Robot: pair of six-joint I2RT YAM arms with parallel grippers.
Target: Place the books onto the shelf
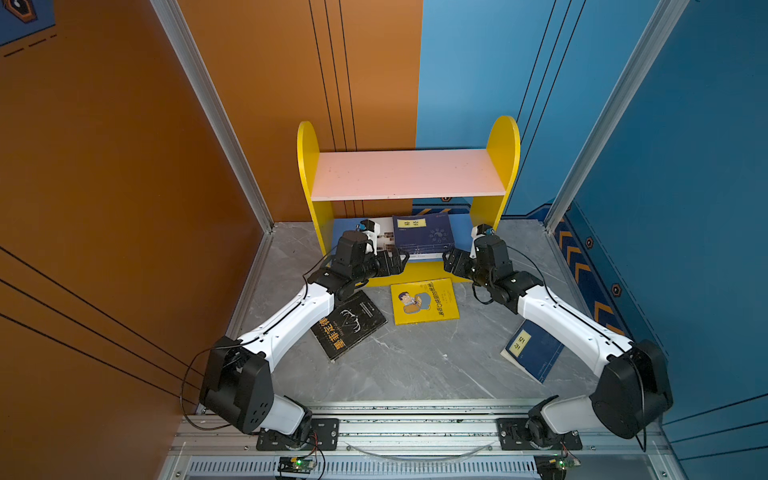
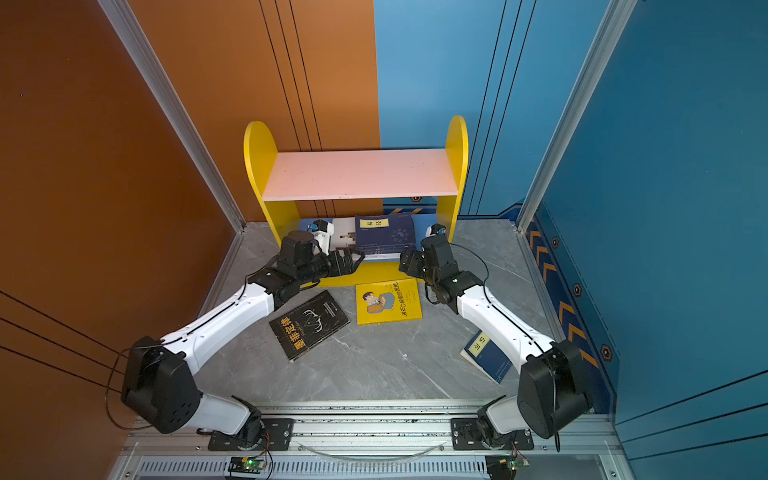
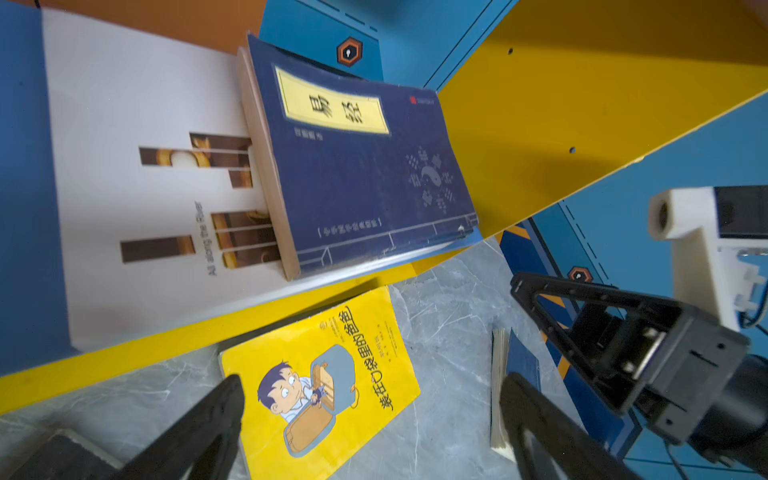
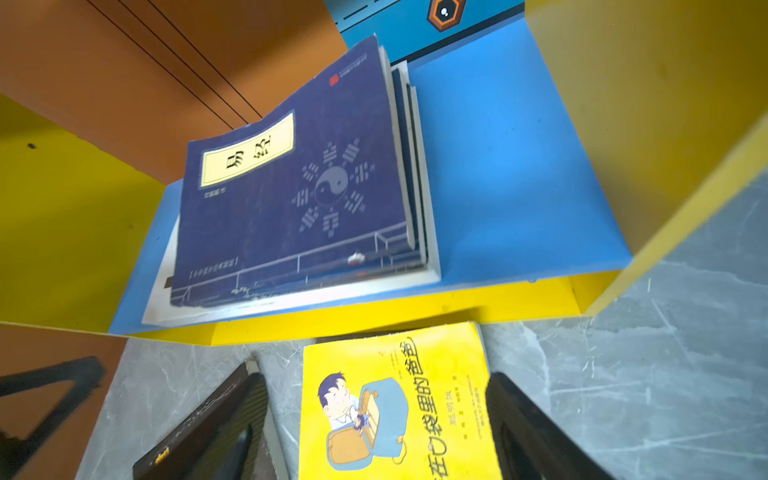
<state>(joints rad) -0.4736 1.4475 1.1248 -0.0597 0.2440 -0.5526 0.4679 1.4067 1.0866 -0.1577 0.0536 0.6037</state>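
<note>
Rail (image 1: 415,428) nearest; pink board (image 1: 407,174) appears in both top views only.

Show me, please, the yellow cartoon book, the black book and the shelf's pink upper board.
yellow cartoon book (image 1: 424,301), in a top view, middle of its cover.
black book (image 1: 348,325), in a top view, middle of its cover.
pink upper board (image 1: 407,174), in a top view, bare middle of its top face.
</note>
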